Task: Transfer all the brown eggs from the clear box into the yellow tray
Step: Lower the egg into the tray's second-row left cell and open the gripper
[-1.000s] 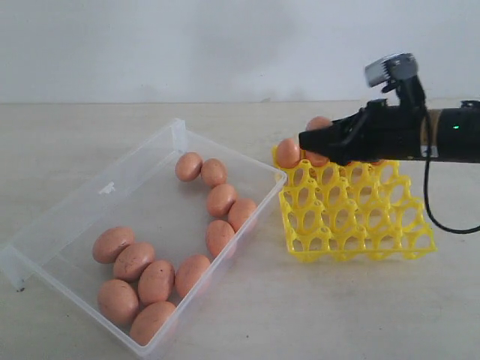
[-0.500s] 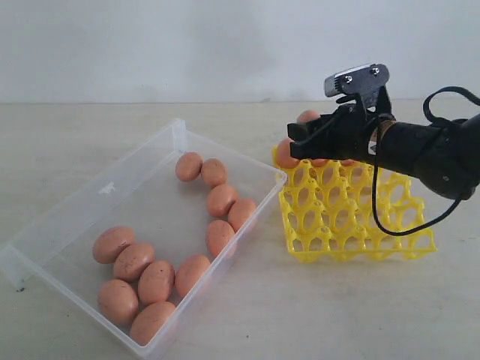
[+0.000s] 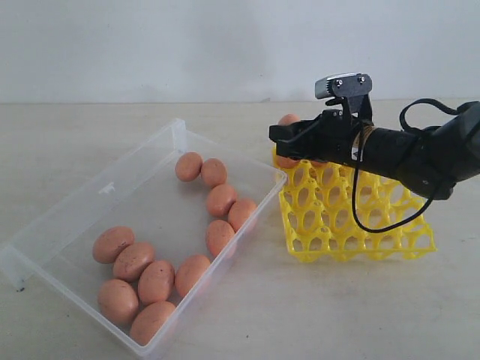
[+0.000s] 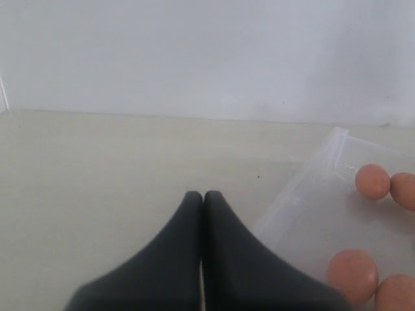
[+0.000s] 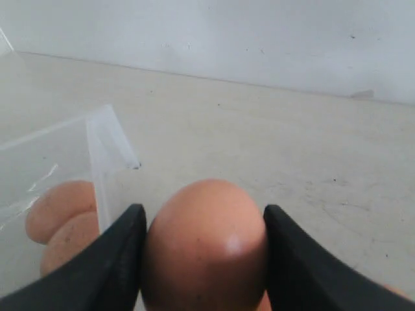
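My right end effector (image 3: 283, 141) is clamped on one oval, matte, orange-brown egg (image 5: 206, 240). The dark fingers press its two flanks, because a smooth, rounded shell would slip from any looser hold. I carry it low over the far corner of the bright yellow plastic egg tray (image 3: 360, 225), on the side nearest the box, probably to line it up with a corner cup. The tray is an open lattice of round cups with raised pegs, shaped to cradle each egg upright. A patch of orange shows beneath my fingers there, and I cannot tell whether it is another egg already seated. Just beside the tray lies the large, shallow, transparent plastic box (image 3: 176, 129), set at an angle on the pale surface (image 3: 300, 315). Its low walls keep eleven more brown eggs (image 3: 156, 281) from rolling away; they lie loose on their sides in a curved line and a cluster, some faintly speckled. My left end effector (image 4: 203, 201) rests with its fingers pressed together on nothing, near the box, I judge so as to stay out of the way.
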Controlling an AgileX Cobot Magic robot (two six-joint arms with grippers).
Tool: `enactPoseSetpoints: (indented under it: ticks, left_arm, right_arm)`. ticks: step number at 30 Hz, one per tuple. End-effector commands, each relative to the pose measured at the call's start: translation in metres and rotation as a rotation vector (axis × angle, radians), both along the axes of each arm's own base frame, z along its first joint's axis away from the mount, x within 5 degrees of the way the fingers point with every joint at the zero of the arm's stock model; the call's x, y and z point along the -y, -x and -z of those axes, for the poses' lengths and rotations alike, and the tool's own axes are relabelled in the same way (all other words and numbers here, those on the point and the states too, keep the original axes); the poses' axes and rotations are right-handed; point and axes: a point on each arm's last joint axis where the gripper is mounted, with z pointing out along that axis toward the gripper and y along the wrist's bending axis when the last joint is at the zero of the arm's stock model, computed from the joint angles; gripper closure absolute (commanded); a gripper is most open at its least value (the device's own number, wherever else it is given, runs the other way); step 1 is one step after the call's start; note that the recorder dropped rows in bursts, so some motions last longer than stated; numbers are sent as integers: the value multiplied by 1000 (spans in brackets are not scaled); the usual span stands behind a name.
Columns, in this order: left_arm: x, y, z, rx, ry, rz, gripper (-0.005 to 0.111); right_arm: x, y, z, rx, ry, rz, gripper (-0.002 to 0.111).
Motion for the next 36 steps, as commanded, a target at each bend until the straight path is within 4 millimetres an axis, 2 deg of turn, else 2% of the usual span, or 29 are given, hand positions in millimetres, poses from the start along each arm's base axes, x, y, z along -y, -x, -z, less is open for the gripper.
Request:
enactPoseSetpoints:
  ticks: [1, 6, 15, 22, 30, 36]
  left_arm:
    - [0, -1, -5, 46, -10, 5, 111]
    - [0, -1, -6, 54, -11, 5, 111]
    - [0, -1, -6, 57, -11, 4, 111]
    - [0, -1, -10, 97, -14, 3, 111]
    - [0, -1, -10, 98, -14, 3, 111]
    - [0, -1, -11, 111, -15, 3, 111]
  right_arm:
    - [1, 0, 2, -42, 25, 8, 109]
    - [-3, 6, 6, -38, 102, -83, 109]
    - [-1, 5, 9, -69, 121, -67, 106]
    - [1, 7, 11, -106, 149, -62, 77]
    - [2, 7, 5, -109, 157, -46, 61]
    - [3, 7, 5, -122, 160, -37, 41]
